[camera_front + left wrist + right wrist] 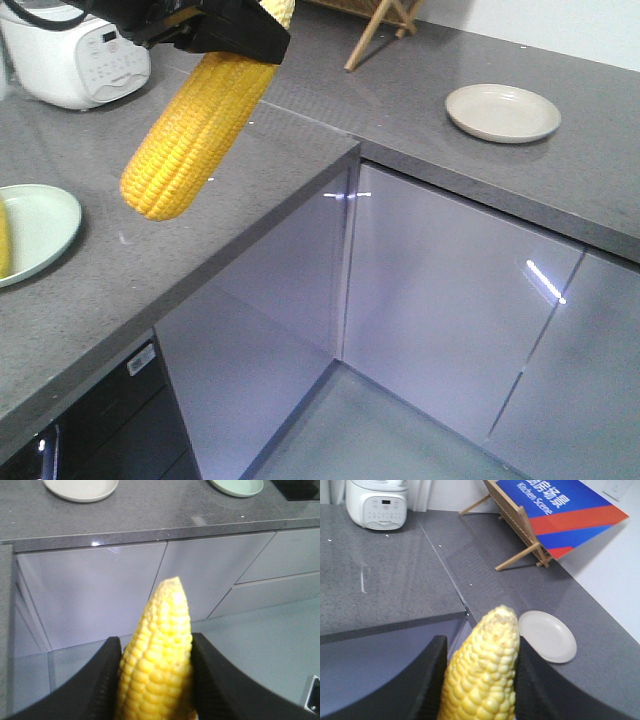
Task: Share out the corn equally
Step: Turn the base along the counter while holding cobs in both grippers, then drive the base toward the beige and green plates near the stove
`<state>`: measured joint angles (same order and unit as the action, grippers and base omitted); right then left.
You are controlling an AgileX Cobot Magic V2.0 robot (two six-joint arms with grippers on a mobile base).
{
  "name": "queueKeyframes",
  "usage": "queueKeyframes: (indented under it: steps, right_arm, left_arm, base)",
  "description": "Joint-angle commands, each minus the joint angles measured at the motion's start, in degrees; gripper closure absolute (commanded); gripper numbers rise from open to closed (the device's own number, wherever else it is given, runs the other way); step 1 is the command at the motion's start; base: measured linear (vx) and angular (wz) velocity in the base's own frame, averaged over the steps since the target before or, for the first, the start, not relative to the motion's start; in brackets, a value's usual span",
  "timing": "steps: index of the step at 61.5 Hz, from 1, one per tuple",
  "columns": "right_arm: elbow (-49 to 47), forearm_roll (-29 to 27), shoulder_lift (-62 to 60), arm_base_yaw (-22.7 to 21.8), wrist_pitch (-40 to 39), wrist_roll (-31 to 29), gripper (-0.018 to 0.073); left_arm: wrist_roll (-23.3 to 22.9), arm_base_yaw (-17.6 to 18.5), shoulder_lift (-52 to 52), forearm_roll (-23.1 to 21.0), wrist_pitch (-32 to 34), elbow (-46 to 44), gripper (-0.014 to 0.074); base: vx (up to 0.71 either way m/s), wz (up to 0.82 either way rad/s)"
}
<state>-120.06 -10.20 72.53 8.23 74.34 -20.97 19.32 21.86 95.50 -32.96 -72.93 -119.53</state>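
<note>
One corn cob is sitting clamped in the left gripper, tip pointing toward pale glossy cabinet fronts. The right gripper is clamping a second cob, facing the grey speckled countertop, where a cream plate is lying. A blue-and-red sign on a wooden stand is displaying "Kitchen Scene".

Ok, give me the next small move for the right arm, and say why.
Probably carry the right gripper and its corn cob toward the beige plate. The cob is clamped in mid-air, that plate is bare, and the green plate already holds another cob.
</note>
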Motion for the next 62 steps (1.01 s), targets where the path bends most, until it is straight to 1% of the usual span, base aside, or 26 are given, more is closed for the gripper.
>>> queueKeyframes:
  steps: [1,62]
  right_arm:
    - [-0.9,-0.2,-0.7,-0.4,-0.5,-0.2,0.0564]
    - [-0.9,-0.2,-0.7,-0.4,-0.5,-0.2,0.0564]
  left_arm:
    - [-0.4,0.1,-2.3,-2.4,1.3,-1.5,0.0603]
    - [-0.4,0.1,-2.3,-2.4,1.3,-1.5,0.0603]
  base:
    - [-0.03,-0.29]
    - [-0.04,-0.31]
